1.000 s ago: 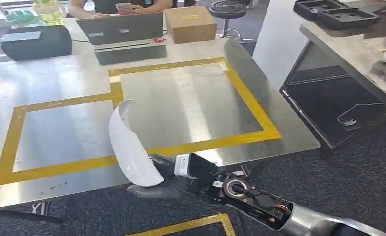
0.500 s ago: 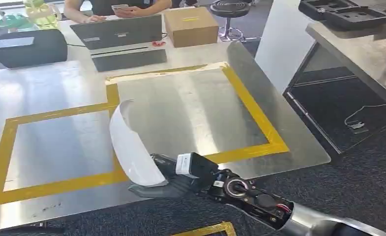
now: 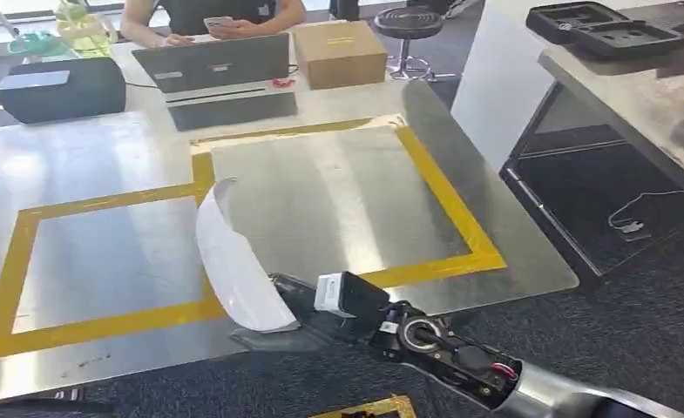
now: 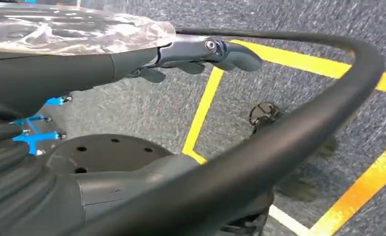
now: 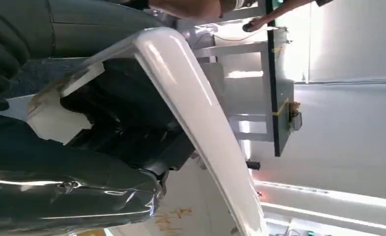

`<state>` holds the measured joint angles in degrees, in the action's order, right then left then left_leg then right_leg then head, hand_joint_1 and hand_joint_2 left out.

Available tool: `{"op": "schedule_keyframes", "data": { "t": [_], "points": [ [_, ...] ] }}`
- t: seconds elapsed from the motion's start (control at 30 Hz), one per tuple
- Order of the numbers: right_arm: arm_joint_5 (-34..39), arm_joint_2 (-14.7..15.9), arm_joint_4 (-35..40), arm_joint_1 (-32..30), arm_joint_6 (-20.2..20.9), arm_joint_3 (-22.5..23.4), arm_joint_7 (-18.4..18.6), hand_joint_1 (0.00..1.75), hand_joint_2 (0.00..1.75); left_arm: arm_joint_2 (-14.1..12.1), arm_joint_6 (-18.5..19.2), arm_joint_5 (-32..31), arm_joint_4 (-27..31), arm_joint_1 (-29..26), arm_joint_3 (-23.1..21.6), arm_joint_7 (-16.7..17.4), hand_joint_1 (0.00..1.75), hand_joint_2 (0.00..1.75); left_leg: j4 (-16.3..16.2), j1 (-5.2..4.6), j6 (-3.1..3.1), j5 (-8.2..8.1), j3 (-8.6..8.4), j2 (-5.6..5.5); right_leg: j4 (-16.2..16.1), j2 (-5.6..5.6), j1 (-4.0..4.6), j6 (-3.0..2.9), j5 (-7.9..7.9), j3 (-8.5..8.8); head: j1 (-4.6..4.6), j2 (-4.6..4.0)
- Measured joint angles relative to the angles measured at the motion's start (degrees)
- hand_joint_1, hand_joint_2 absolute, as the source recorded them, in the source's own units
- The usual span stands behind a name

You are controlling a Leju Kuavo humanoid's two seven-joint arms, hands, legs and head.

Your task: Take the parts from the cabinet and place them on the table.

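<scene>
Table (image 3: pixel 338 192): broad brushed-steel top with soft reflections, filling the upper and middle of the head view; rounded near-right corner.
Tape outlines (image 3: pixel 447 196): flat yellow bands marking two rectangles on the steel, a larger one at centre and a lower one at left.
Floor (image 3: pixel 634 322): dark speckled carpet at the lower right, also crossed by yellow lines in the left wrist view.
Laptop (image 3: pixel 212 61): matte grey, lid up, at the top centre; a person sits behind it.
Cardboard box (image 3: pixel 340 52): plain brown, squared, right of the laptop.
White part (image 3: pixel 233 261): smooth glossy curved shell, long and narrow, standing up from the lower centre over the table's near edge.
Right hand (image 3: pixel 299 318): dark fingers wrapped round the shell's lower end, holding it; silver forearm enters from the lower right.
Left hand (image 4: pixel 200 51): grey fingers curled partly inward, nothing visibly between them; how far closed, I cannot tell.
</scene>
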<state>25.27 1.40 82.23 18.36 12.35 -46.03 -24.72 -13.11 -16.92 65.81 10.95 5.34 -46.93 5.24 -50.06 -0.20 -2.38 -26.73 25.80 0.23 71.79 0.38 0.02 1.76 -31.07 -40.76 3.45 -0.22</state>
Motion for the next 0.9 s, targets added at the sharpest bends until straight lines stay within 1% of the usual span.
{"op": "schedule_keyframes", "data": {
  "t": [0.03,0.07,0.1,0.13,0.17,0.2,0.23,0.27,0.3,0.33,0.37,0.4,0.47,0.53,0.6,0.63,0.73,0.77,0.9],
  "points": [
    [0.0,0.0,0.0,-0.1,0.0,0.0,0.0,1.71,1.75,0.0,0.0,0.0,0.0,0.0,0.0,-0.1,0.00,1.75,0.0,0.22,0.21,-0.10,-0.13,-0.01,1.1,-0.05,-0.48,0.41,0.43,-0.48,0.02,0.00],
    [0.0,0.0,0.0,-0.2,0.0,0.0,0.0,1.71,1.75,0.0,0.0,0.0,0.0,-0.1,0.0,-0.1,0.00,1.75,-0.1,0.54,0.53,-0.29,-0.38,-0.01,-0.7,-0.12,-0.92,0.91,2.22,0.51,0.02,0.00],
    [0.0,0.0,0.0,-0.2,0.0,0.0,0.0,1.71,1.75,0.1,0.0,0.0,0.0,-0.1,0.0,-0.1,0.00,1.75,-0.3,0.92,1.01,-0.60,-0.68,-0.06,-5.1,-0.20,-1.34,1.43,4.99,2.80,0.02,0.00],
    [0.0,0.0,0.0,-0.2,0.0,0.0,0.0,1.71,1.75,0.2,0.0,0.0,0.0,-0.1,0.0,-0.1,0.00,1.75,-0.6,1.31,1.63,-1.05,-1.00,-0.13,-10.6,-0.33,-1.73,1.93,7.78,5.67,0.04,0.00],
    [0.0,0.0,0.0,-0.2,0.0,0.0,0.0,1.71,1.75,0.0,0.0,0.0,0.0,-0.1,0.0,-0.1,0.00,1.75,-1.0,1.39,2.35,-1.62,-0.94,-0.16,-15.0,-0.40,-1.98,2.61,8.33,7.66,0.24,0.00],
    [0.0,0.0,-0.1,-0.1,0.0,-0.1,0.0,1.71,1.75,-0.1,0.0,0.1,0.0,0.1,0.0,-0.1,0.00,1.75,-1.3,1.34,2.78,-1.85,-0.46,-0.23,-15.1,0.04,-1.14,2.21,7.34,9.47,0.55,0.00],
    [0.0,0.0,0.0,-0.1,0.0,-0.1,0.0,1.71,1.75,-0.1,0.0,0.1,0.0,0.1,0.0,-0.1,0.00,1.75,-1.5,0.99,3.20,-1.74,-0.51,-0.21,-15.8,-0.13,-1.26,1.59,6.95,9.21,0.70,0.00],
    [0.0,0.0,-0.1,-0.1,0.0,-0.1,0.0,1.71,1.75,0.0,0.0,0.1,0.0,0.1,0.0,-0.1,0.00,1.75,-1.8,1.06,3.32,-1.79,-0.42,-0.27,-16.0,-0.15,-1.40,1.12,6.48,9.14,0.35,0.00],
    [0.0,0.0,-0.1,-0.1,0.0,-0.1,0.0,1.71,1.75,0.0,0.0,0.2,0.0,0.1,0.0,-0.1,0.00,1.75,-1.8,1.08,3.39,-2.01,-0.14,-0.25,-16.1,-0.09,-1.42,0.80,6.13,9.14,0.22,0.00],
    [0.0,0.0,-0.1,0.0,0.0,-0.1,0.0,1.71,1.75,-0.2,0.0,0.2,0.0,0.0,0.0,-0.1,0.00,1.75,-1.7,1.08,3.14,-2.33,-0.19,-0.29,-16.3,0.07,-1.55,0.88,6.05,9.01,-0.02,0.00],
    [0.0,0.0,-0.1,-0.1,0.0,-0.1,0.1,1.71,1.75,-0.2,0.0,0.2,0.0,0.0,0.0,-0.1,0.00,1.75,-1.7,1.08,2.75,-2.06,-0.08,-0.29,-16.3,0.14,-1.57,0.87,6.05,8.89,-0.29,0.00],
    [0.0,0.0,-0.2,0.0,0.1,-0.2,0.1,1.71,1.75,-0.3,0.0,0.2,0.0,0.1,0.0,-0.1,0.00,1.75,-1.7,1.06,2.62,-1.81,-0.06,-0.31,-16.3,0.18,-1.56,0.84,6.03,8.84,-0.44,0.00],
    [0.0,0.0,-0.2,0.0,0.1,-0.2,0.1,1.71,1.75,-0.3,0.0,0.2,0.0,0.1,-0.1,-0.1,0.00,1.75,-1.7,1.07,2.69,-1.42,-0.06,-0.32,-16.4,0.19,-1.54,0.72,5.95,8.81,-0.63,0.00],
    [0.0,0.0,-0.3,0.1,0.1,-0.2,0.2,1.71,1.75,-0.3,0.0,0.2,0.0,0.1,-0.2,-0.1,0.00,1.75,-1.8,1.08,2.99,-1.20,-0.06,-0.32,-16.4,0.23,-1.47,0.40,5.78,8.83,-0.74,0.00],
    [0.0,0.0,-0.3,0.1,0.1,-0.2,0.2,1.71,1.75,-0.3,0.0,0.2,0.0,0.1,-0.2,0.0,0.00,1.75,-1.7,1.14,3.01,-1.21,-0.07,-0.31,-16.4,0.22,-1.30,0.06,5.66,8.83,-0.92,0.00],
    [0.0,0.0,-0.3,0.1,0.1,-0.2,0.2,1.71,1.75,-0.3,0.0,0.2,0.0,0.1,-0.2,0.0,0.00,1.75,-1.5,1.22,3.12,-1.28,-0.09,-0.30,-16.4,0.20,-1.14,-0.26,5.68,8.83,-0.94,0.00],
    [0.0,0.0,-0.4,0.3,0.1,-0.2,0.2,1.71,1.75,-0.2,0.0,0.2,0.0,0.1,-0.3,0.0,0.00,1.75,-1.2,1.47,4.14,-1.59,-0.15,-0.27,-16.3,0.07,-0.92,-0.51,5.70,8.79,-0.87,0.00],
    [0.0,0.0,-0.4,0.4,0.1,-0.2,0.2,1.71,1.75,-0.1,0.0,0.2,0.0,0.1,-0.3,0.0,0.00,1.75,-1.2,1.47,4.31,-1.59,-0.12,-0.27,-16.3,0.02,-0.93,-0.54,5.72,8.80,-0.92,0.00],
    [0.0,0.0,-0.4,0.4,0.1,-0.3,0.3,1.71,1.75,-0.1,0.0,0.3,0.0,0.1,-0.3,0.0,0.00,1.75,-1.5,1.33,4.37,-1.58,-0.01,-0.27,-16.3,-0.01,-1.00,-0.70,5.86,8.92,-0.87,0.00]
  ]
}}
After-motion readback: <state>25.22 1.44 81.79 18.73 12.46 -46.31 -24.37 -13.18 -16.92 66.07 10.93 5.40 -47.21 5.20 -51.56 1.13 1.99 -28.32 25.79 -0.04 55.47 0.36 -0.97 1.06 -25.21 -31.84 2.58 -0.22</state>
